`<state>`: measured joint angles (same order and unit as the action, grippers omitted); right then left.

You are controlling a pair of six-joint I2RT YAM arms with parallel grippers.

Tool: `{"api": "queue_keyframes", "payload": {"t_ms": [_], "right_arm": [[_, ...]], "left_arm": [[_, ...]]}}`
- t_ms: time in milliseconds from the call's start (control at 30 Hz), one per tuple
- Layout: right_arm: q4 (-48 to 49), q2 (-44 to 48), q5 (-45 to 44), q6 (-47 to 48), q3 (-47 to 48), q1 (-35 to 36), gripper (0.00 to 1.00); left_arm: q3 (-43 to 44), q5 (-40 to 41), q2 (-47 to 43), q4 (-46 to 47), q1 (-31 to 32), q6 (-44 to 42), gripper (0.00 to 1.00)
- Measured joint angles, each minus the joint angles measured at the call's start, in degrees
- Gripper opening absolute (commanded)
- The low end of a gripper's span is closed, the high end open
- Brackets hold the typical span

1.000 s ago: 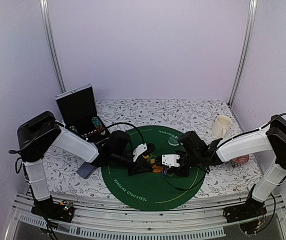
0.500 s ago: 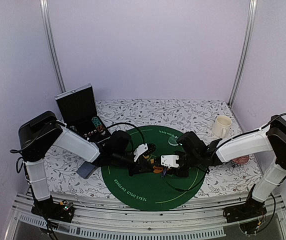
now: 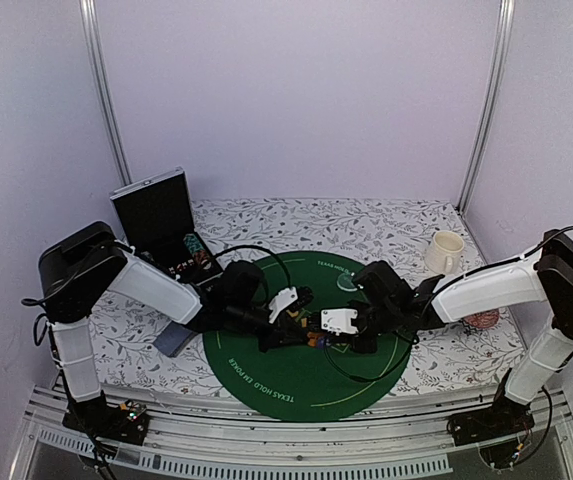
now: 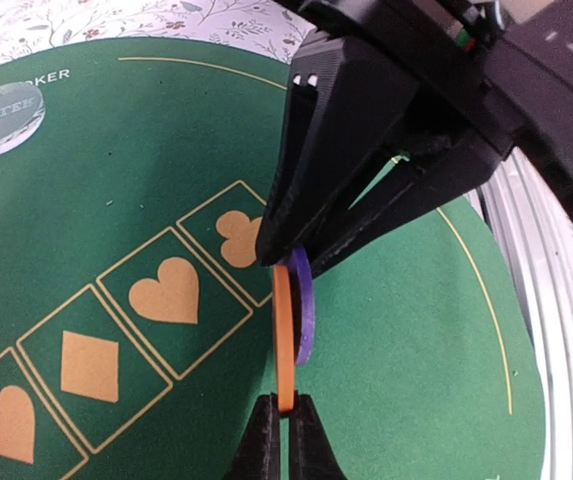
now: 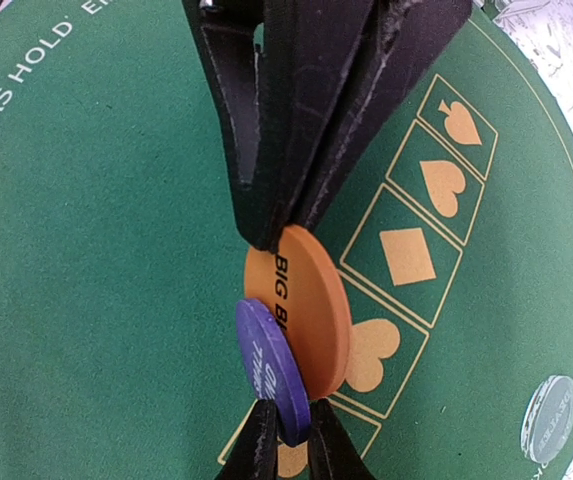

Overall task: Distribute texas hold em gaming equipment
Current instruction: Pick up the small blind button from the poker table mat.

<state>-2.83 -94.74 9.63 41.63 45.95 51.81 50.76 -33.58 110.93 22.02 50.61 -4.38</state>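
Print on orange disc point(image 5: 304, 300) faces right wrist only.

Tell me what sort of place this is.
Most likely a robot lab test booth dressed as a poker table: plain lilac wall panels on metal posts, a left arm and right arm mounted at the near edge, and a green Texas Hold'em mat on a floral tablecloth.
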Motion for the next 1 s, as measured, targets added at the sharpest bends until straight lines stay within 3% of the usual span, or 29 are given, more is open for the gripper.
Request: {"api": "queue_keyframes", "payload": {"t_ms": [233,667,1000], "right_arm": [[-1.16,0.0,1.07,-0.44,0.35,0.07,0.03],[-2.19,1.42,1.53,-3.19,0.48,0.31,0.02],[-2.45,14.08,2.99,-15.08,0.48,-4.24,0.02]], "left_arm": [[-0.52,1.68,-0.02,0.0,-0.15,0.0,0.0],[-3.13,3.06,-3.04,-0.26,-1.33,0.11,0.0],[-5.99,2.97,-7.26,1.05,-2.89,3.45,0.0]]}}
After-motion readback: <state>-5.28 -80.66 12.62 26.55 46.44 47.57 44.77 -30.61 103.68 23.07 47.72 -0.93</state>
